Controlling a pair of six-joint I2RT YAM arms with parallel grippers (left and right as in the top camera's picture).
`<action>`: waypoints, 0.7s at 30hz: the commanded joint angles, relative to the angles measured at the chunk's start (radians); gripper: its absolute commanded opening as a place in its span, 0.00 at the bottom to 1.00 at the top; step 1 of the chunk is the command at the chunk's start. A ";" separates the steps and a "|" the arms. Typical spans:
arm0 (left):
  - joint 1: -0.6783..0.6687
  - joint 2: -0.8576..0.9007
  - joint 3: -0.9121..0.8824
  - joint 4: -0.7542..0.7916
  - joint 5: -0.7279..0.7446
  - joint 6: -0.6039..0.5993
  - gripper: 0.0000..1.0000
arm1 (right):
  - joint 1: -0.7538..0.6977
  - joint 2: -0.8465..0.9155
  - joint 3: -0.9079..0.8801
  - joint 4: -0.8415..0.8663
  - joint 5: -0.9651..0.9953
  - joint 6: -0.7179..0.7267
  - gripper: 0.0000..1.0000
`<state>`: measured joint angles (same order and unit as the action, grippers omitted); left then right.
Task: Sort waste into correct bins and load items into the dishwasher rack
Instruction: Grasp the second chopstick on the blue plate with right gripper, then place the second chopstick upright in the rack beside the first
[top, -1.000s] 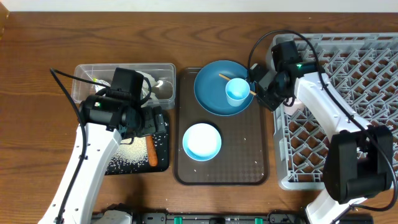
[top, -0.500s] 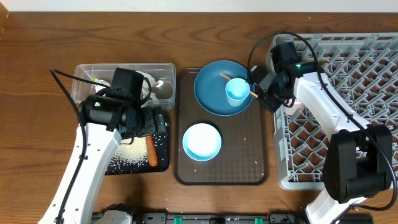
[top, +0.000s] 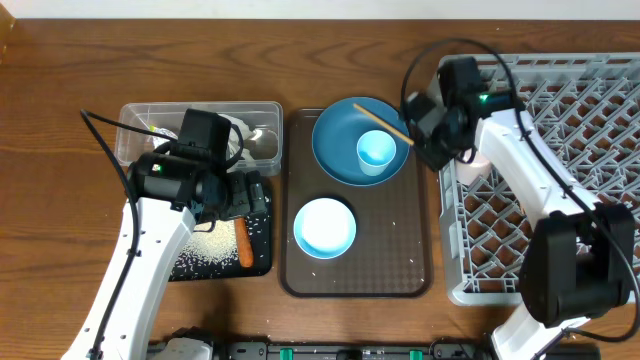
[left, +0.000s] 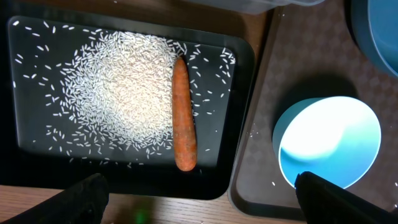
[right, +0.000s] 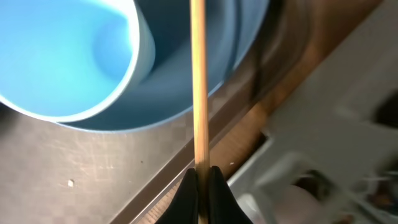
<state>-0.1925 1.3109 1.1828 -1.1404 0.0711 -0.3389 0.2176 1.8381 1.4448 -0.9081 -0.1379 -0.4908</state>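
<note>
My right gripper (top: 417, 139) (right: 200, 184) is shut on a thin wooden chopstick (top: 381, 122) (right: 199, 81). The chopstick slants over the small light blue cup (top: 376, 150) (right: 68, 56), which stands on the large blue plate (top: 340, 140) (right: 239, 56). A pale blue bowl (top: 325, 226) (left: 329, 140) sits nearer on the brown serving tray (top: 355, 275). My left gripper (left: 205, 211) hangs open above the black tray (top: 262, 262) (left: 37, 155), which holds rice (left: 118, 93) and an orange carrot (top: 245, 243) (left: 183, 115). The grey dishwasher rack (top: 560, 130) is to the right.
A clear tub (top: 265, 112) with white tissue (top: 238, 128) inside stands behind the black tray, partly hidden by my left arm. A pink cup (top: 470, 165) shows at the rack's left edge under my right arm. A few rice grains lie on the serving tray.
My right gripper closed on the chopstick and raised it, shifting slightly toward the back of the table. The left arm has not moved.
</note>
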 joint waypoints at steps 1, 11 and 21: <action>0.004 -0.011 0.013 0.000 -0.012 0.006 0.99 | -0.004 -0.085 0.078 -0.011 0.000 0.110 0.01; 0.004 -0.011 0.013 0.000 -0.012 0.006 0.98 | -0.163 -0.271 0.100 -0.142 0.090 0.266 0.01; 0.004 -0.011 0.013 0.000 -0.012 0.006 0.99 | -0.410 -0.265 0.018 -0.233 0.105 0.312 0.01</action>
<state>-0.1921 1.3109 1.1828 -1.1400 0.0711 -0.3393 -0.1669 1.5642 1.5017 -1.1439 -0.0410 -0.2070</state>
